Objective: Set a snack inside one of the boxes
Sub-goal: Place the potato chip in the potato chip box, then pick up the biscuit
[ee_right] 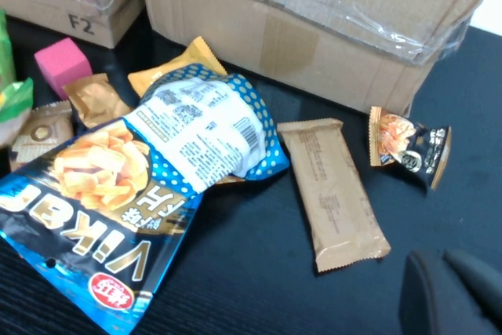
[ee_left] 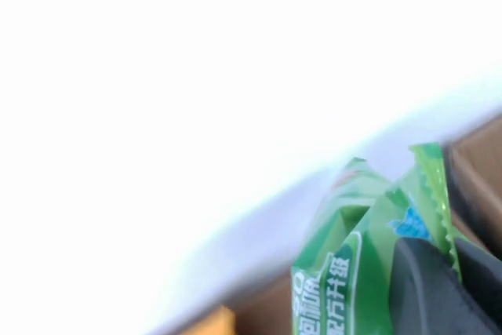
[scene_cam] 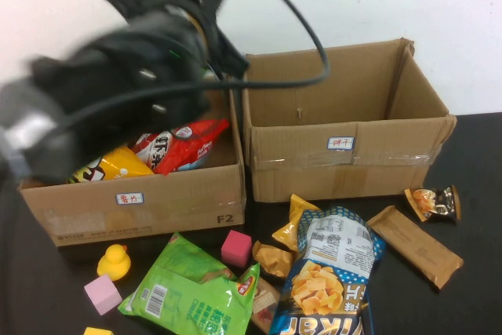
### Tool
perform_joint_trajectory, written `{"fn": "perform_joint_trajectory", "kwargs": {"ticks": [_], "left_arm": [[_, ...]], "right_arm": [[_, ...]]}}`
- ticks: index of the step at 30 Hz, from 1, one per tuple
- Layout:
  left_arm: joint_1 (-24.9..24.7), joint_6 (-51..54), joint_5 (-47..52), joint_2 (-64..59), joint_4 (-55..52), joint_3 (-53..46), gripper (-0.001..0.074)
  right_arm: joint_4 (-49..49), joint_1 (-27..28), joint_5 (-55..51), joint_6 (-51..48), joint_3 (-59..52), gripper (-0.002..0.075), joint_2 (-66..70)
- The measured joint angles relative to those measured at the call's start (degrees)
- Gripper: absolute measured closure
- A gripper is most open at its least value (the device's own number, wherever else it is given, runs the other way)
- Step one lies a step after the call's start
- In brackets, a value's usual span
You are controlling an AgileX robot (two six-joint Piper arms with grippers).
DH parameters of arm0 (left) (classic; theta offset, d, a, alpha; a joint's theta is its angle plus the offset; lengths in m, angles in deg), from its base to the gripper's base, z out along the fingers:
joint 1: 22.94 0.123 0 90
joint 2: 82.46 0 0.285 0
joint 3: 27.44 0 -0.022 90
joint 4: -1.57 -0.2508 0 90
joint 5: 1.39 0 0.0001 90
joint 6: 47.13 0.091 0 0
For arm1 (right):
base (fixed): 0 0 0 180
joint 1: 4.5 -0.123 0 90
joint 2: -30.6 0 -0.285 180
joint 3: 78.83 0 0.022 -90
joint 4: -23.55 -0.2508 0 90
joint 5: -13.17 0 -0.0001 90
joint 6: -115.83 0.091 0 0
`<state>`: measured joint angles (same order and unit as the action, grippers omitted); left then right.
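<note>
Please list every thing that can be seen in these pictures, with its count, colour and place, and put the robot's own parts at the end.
Lower brown cardboard box: one, left; red and yellow snack bags inside.
Taller brown cardboard box: one, taped, right of the first.
Green snack bag on table: one, in front of the lower box.
Small green snack packet: one, held by the left gripper.
Blue chip bag: one, front centre.
Long tan wrapper bar: one, right of the chip bag.
Small orange-black packet: one, far right.
Small gold packets: several, beside the chip bag.
Pink cubes: two, front left.
Yellow rubber duck: one, front left.
Left gripper: above the lower box.
Right gripper: well above the table, right side.
</note>
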<state>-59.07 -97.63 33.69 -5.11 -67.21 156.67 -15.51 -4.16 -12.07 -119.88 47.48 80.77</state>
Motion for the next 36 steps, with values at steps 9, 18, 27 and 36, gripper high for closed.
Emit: {"fn": "perform_joint_trajectory", "kwargs": {"ticks": [9,18,27,36], "left_arm": [[2.6,-7.6,1.9,-13.4,-0.7,0.0,0.0705],[2.8,-8.0,-3.9,-9.9,-0.2,0.0,0.0321],[3.0,-6.5,-7.7,4.8,9.9,0.0,0.0384],[3.1,11.4,-6.0,18.9,27.1,-2.9,0.0714]], "right_arm": [[-0.5,0.0,0.0,0.0,0.0,0.0727,0.0],[-1.0,0.0,-1.5,0.0,0.0,0.0727,0.0],[-6.5,0.0,-4.7,-4.7,0.0,0.0727,0.2],[-20.8,0.0,-4.3,-22.4,0.0,0.0727,9.9]]}}
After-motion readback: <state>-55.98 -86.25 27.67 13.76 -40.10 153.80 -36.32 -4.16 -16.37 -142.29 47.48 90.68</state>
